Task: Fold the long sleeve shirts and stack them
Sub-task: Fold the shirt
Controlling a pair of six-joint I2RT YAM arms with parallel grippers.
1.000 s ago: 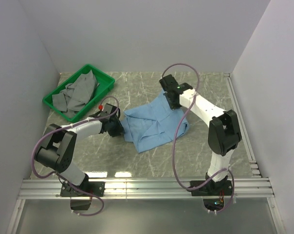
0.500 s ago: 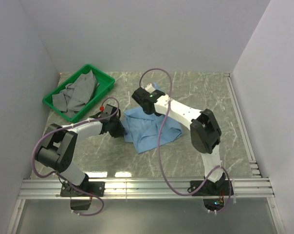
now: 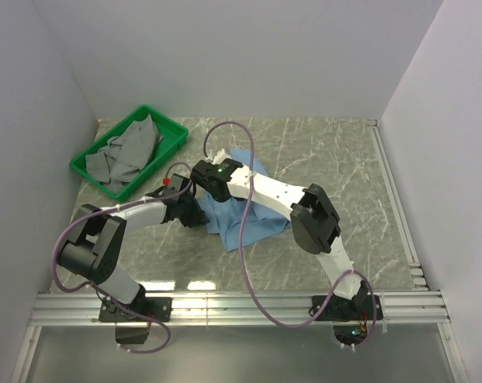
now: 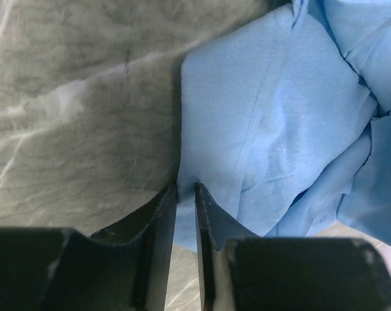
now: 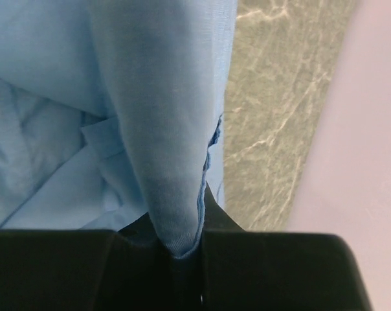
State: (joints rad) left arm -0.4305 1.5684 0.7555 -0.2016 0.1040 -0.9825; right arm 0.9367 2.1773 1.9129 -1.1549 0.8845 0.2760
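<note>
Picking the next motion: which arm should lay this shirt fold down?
Right, likely. The right hand is shut on a fold of the light blue shirt, held over the shirt's left part; the left hand only sits at its edge.

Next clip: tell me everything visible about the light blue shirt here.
The light blue shirt is thin woven cloth with stitched seams, crumpled and partly folded on the grey marbled table, mid-table. The right gripper clamps a raised fold; the left gripper is closing at its left edge. The right arm crosses over it.
</note>
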